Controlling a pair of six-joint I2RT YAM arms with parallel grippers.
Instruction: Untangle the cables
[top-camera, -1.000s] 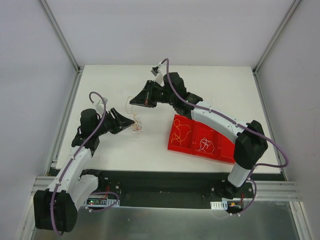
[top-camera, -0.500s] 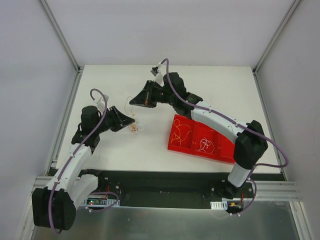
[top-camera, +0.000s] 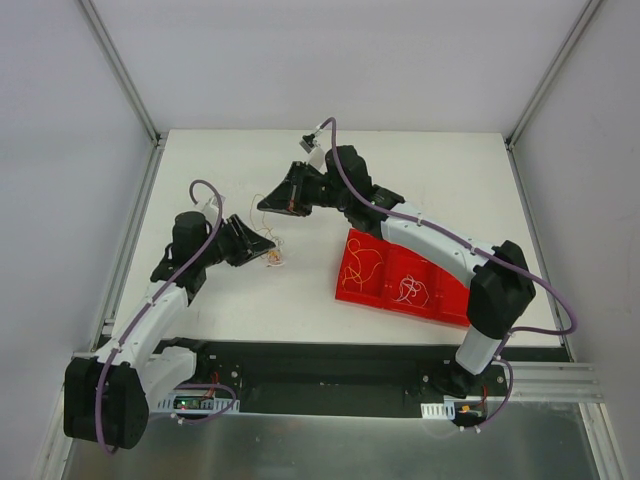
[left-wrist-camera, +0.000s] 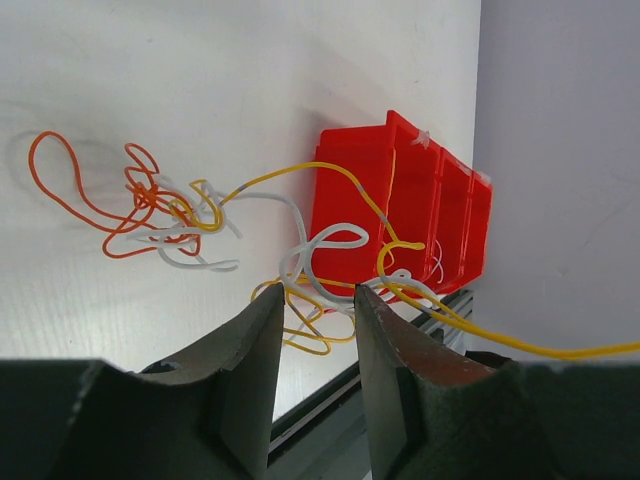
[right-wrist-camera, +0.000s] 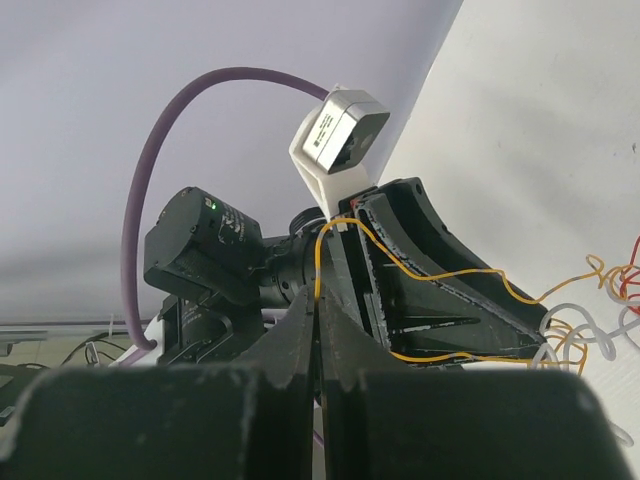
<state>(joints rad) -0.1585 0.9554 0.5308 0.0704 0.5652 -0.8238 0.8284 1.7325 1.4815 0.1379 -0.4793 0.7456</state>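
Orange, white and yellow cables (left-wrist-camera: 190, 215) lie bunched on the bench (top-camera: 450, 180) left of the red bin (left-wrist-camera: 350, 190), 1 yellow strand (right-wrist-camera: 440, 272) clenched in the right fingers (right-wrist-camera: 290, 340), left fingers (left-wrist-camera: 250, 340) parted astride loops; an unanchored pull could drag or tighten the tangle.

1. The cables (left-wrist-camera: 190, 215) formed a loose tangle of thin, curly strands on the white table (top-camera: 420, 180).
2. An orange strand (left-wrist-camera: 60, 190) looped out flat from one side, and white strands (left-wrist-camera: 320, 245) curled through the middle.
3. A yellow strand (right-wrist-camera: 318, 265) rose off the tangle, pinched between the closed fingers of the right gripper (right-wrist-camera: 318, 300).
4. Separate yellow squiggles (top-camera: 362, 268) and white squiggles (top-camera: 410, 290) lay in neighbouring compartments of the red tray (top-camera: 350, 292).
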